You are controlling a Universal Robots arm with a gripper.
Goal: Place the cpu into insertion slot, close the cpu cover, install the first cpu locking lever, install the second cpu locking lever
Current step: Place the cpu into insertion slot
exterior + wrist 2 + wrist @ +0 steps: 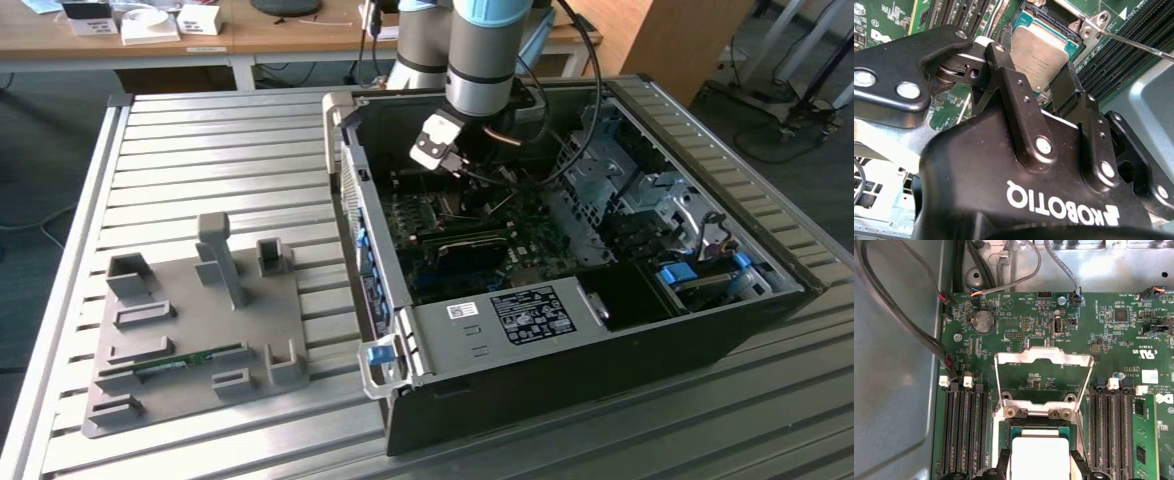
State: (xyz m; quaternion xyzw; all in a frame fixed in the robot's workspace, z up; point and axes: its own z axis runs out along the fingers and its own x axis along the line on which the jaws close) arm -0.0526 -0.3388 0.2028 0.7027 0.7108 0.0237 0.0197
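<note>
The cpu (1038, 452), a square chip with a silvery top, sits over the insertion slot (1040, 428) on the green board. My gripper (1040, 469) is shut on it, one black finger (1004, 75) against each of two opposite sides, seen in both wrist views. In the second wrist view the cpu (1040, 52) lies level with the slot's dark frame. The cpu cover (1043, 359), a silvery frame plate, stands swung up and open on its hinge beyond the slot. A thin metal locking lever (1136, 43) sticks out beside the slot. In the exterior view my gripper (463, 172) reaches down inside the computer case (561, 320).
Black memory slots (965, 430) flank the socket on both sides (1109, 430). Loose cables (914, 320) run along the case wall. A coin battery (985, 321) sits on the board. On the slatted table, at the exterior view's left, lies a grey fixture plate (200, 330).
</note>
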